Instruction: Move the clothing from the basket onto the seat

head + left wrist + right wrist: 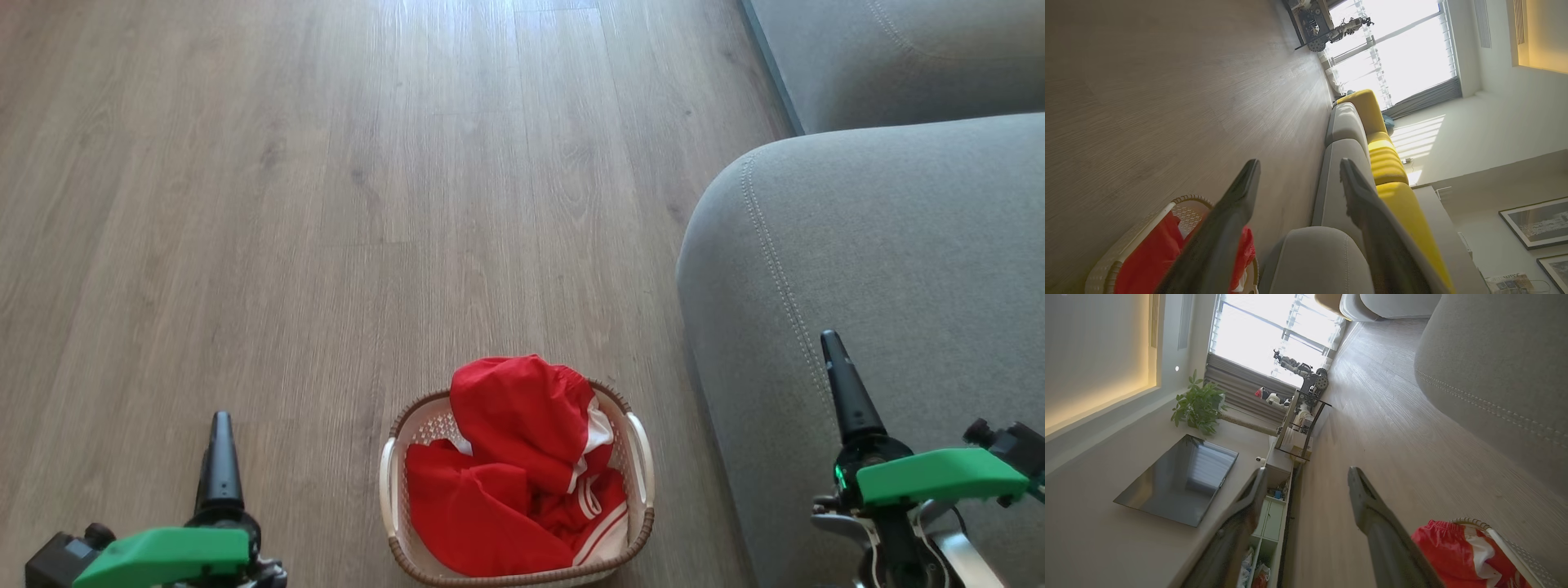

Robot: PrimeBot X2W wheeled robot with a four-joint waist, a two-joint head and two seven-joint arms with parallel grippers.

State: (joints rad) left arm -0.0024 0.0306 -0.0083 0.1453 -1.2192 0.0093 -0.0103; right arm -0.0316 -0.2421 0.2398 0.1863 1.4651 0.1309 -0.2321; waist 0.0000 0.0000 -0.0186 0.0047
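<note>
The cream basket [386, 490] stands on the wooden floor at the bottom middle of the head view, heaped with the red clothing [514, 457] with white stripes. To its right rises the grey seat [882, 269] with its double stitching. My left gripper [221, 425] hovers over the floor left of the basket. My right gripper [833, 347] hangs above the seat's front part. In the left wrist view my left gripper [1298, 167] is open and empty, with the basket [1126, 245], clothing [1147, 261] and seat [1318, 257] below. My right gripper [1306, 475] is open too, over the seat.
Wooden floor [326, 204] stretches ahead and to the left. A second grey cushion [898, 57] lies beyond the seat. Yellow back cushions [1392, 163] line the sofa. A dark screen [1175, 479], a plant [1198, 406] and a low shelf unit [1298, 428] stand along the opposite wall.
</note>
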